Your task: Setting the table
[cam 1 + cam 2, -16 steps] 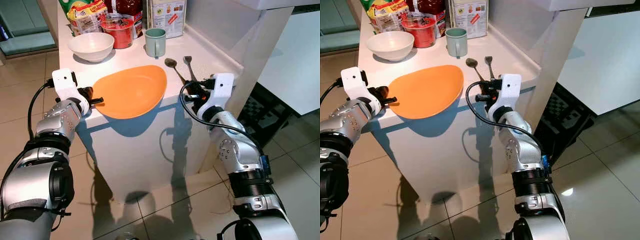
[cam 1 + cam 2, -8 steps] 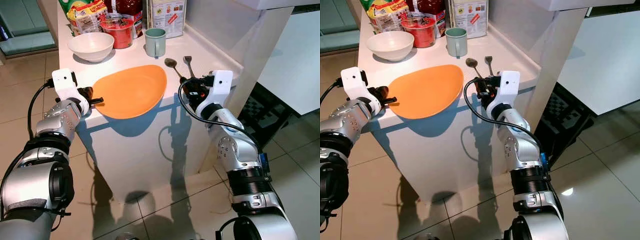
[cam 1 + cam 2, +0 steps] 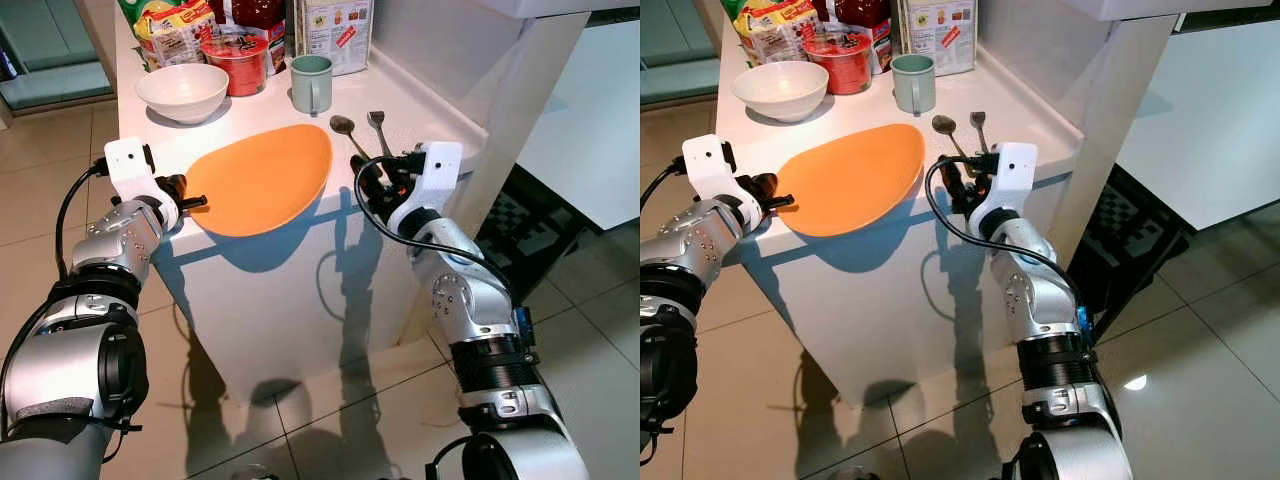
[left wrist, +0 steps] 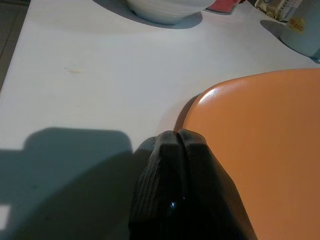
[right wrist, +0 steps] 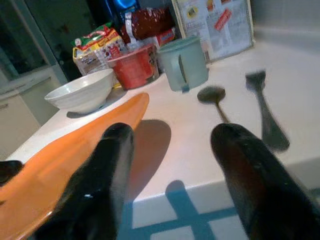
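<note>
An orange plate (image 3: 260,180) lies on the white counter (image 3: 250,115) and juts past its front edge; its right side looks slightly raised. My left gripper (image 3: 195,203) is shut, with the plate's left rim between its tips. My right gripper (image 3: 385,175) is open at the counter's front edge, just right of the plate. Beyond its fingers (image 5: 115,150) lie a spoon (image 3: 342,127) and a fork (image 3: 376,122).
A green mug (image 3: 311,84), a white bowl (image 3: 182,90), a red cup (image 3: 234,62), food packets and a carton (image 3: 335,30) stand at the back of the counter. A white pillar (image 3: 520,90) rises to the right. Tiled floor lies below.
My right gripper has moved only slightly at the counter's edge beside the plate. The plate's right side has lifted slightly. The left arm has stayed still.
</note>
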Available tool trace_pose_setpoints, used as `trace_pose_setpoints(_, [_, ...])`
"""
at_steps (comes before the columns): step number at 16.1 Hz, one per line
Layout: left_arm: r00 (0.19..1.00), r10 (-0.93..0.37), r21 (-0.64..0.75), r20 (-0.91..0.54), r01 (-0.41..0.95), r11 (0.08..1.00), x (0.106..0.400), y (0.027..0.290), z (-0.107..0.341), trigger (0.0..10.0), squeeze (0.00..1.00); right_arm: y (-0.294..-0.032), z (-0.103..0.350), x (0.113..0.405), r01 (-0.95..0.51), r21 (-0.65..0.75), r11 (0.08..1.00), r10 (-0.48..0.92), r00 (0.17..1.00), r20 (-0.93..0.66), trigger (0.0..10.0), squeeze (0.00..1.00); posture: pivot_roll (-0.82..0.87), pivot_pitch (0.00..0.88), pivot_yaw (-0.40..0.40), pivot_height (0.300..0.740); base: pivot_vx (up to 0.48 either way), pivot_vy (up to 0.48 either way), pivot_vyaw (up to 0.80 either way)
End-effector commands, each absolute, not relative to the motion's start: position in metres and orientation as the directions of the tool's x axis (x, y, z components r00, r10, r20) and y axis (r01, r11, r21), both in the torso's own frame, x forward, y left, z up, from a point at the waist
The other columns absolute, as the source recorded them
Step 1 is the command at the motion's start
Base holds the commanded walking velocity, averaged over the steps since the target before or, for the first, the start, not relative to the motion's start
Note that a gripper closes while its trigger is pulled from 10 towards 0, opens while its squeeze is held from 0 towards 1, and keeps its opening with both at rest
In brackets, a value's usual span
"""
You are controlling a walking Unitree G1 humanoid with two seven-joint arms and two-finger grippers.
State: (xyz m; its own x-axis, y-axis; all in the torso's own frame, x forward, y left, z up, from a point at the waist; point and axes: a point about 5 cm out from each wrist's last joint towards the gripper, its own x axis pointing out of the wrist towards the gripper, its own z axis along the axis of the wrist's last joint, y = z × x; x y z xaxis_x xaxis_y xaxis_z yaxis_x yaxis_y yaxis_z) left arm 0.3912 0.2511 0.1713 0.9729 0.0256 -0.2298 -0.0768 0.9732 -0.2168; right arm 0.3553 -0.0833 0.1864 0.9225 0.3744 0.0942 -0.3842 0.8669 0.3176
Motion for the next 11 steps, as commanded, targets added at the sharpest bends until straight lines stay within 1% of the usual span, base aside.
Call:
trace_pose_setpoints(1, [0.951,0.020,-0.209,-0.309,-0.088,0.974,0.386,0.250,0.154,0.0,0.00,-0.083,0.185,0.356,-0.373,0.384,0.845,0.375,0.924,0.072,10.0,0.00,0.14,0.069,0.038,0.740,0.000,0.000,0.00])
trace_pose_setpoints(3, [0.951,0.020,-0.208,-0.307,-0.087,0.974,0.386,0.250,0.155,0.0,0.00,-0.078,0.184,0.356,-0.388,0.437,0.812,0.396,0.915,0.077,10.0,0.00,0.14,0.069,0.038,0.740,0.000,0.000,0.00])
trace_pose_setpoints(5, [0.952,0.017,-0.207,-0.307,-0.084,0.975,0.386,0.250,0.155,0.0,0.00,-0.069,0.184,0.356,-0.406,0.484,0.775,0.425,0.902,0.076,10.0,0.00,0.14,0.064,0.040,0.740,0.000,0.000,0.00])
trace_pose_setpoints(7, [0.952,0.015,-0.207,-0.306,-0.082,0.975,0.387,0.250,0.155,0.0,0.00,-0.058,0.188,0.356,-0.437,0.493,0.752,0.454,0.886,0.094,10.0,0.00,0.14,0.060,0.040,0.740,0.000,0.000,0.00])
trace_pose_setpoints(11, [0.954,0.008,-0.211,-0.299,-0.075,0.975,0.388,0.248,0.157,0.0,0.00,-0.038,0.199,0.356,-0.516,0.455,0.725,0.513,0.846,0.143,10.0,0.00,0.15,0.056,0.035,0.740,0.000,0.000,0.00])
